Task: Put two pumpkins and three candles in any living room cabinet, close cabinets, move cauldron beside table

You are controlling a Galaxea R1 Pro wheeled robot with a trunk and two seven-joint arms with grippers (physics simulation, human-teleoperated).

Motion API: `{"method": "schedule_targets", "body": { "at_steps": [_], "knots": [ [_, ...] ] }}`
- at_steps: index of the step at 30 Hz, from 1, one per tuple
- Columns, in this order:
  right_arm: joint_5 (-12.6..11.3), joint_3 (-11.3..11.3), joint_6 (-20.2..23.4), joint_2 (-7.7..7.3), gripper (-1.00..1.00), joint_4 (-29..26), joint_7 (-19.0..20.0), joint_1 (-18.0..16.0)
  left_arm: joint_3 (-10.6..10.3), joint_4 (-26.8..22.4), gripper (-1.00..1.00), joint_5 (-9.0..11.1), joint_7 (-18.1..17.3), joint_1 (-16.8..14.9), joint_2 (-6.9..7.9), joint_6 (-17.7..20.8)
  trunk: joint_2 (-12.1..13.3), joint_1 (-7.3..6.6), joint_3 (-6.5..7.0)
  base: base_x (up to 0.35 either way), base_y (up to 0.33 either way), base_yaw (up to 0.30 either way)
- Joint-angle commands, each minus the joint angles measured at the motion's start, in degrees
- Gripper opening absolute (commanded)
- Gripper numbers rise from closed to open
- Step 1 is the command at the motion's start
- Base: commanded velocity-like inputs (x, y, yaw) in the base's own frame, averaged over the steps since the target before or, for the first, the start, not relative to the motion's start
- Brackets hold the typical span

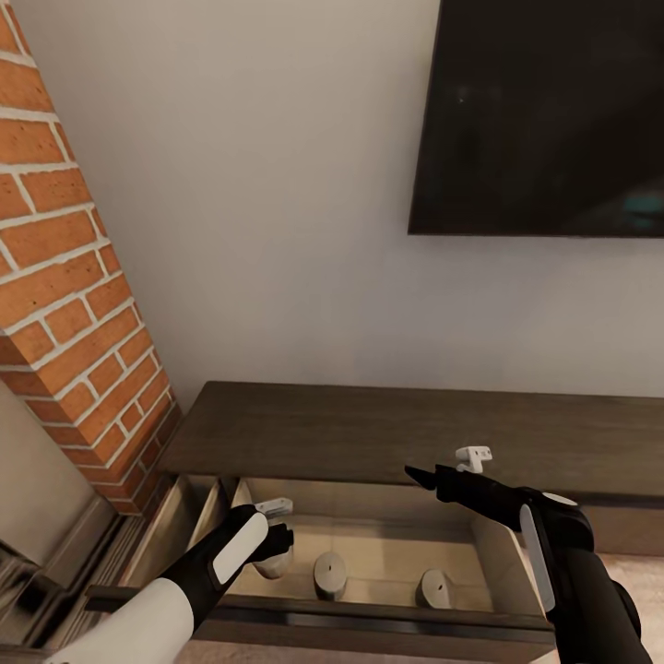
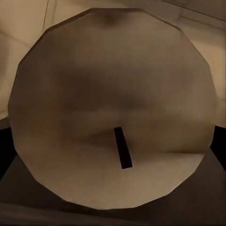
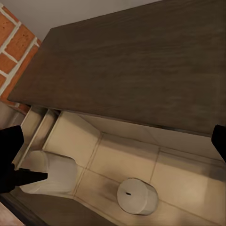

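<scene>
Nearest, a dark wooden drawer front, pulled open from the cabinet [image 1: 387, 433]; pale beige, smooth drawer floor behind it. Three candles counted inside, short stubby beige-grey cylinders, all upright with axes vertical and dark wicks on top: left candle [image 1: 274, 561] under the left gripper [image 1: 277, 527], close up in the left wrist view as a faceted round top with a thin black wick, grip or gap impossible to tell; middle candle [image 1: 329, 574]; right candle [image 1: 432, 587]. Above the drawer's rear, right gripper [image 1: 422, 477], black fingers [image 3: 11, 157] spread apart, holding nothing. Farther, matte brown woodgrain cabinet top, long axis along the wall; rough red brick column [image 1: 65, 277] at left; flat black screen [image 1: 544, 115] on the pale wall.
</scene>
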Motion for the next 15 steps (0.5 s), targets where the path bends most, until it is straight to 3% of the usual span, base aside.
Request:
{"method": "schedule_targets", "body": {
  "at_steps": [1, 15],
  "knots": [
    [-0.01, 0.00, 0.00, -0.01, 1.00, 0.04, 0.00, 0.00, 0.00, 0.00, -1.00, -0.02, 0.00, -0.01, 0.00, -0.02, -0.42, 0.23, -0.18, 0.000, 0.000, 0.000],
    [-0.01, 0.00, 0.00, -0.08, 1.00, 0.02, 0.00, 0.00, 0.08, -0.91, -1.00, -0.06, 0.05, -0.02, 0.50, -0.07, -6.03, 3.30, -2.70, 0.000, 0.000, 0.000]
  ]
}}
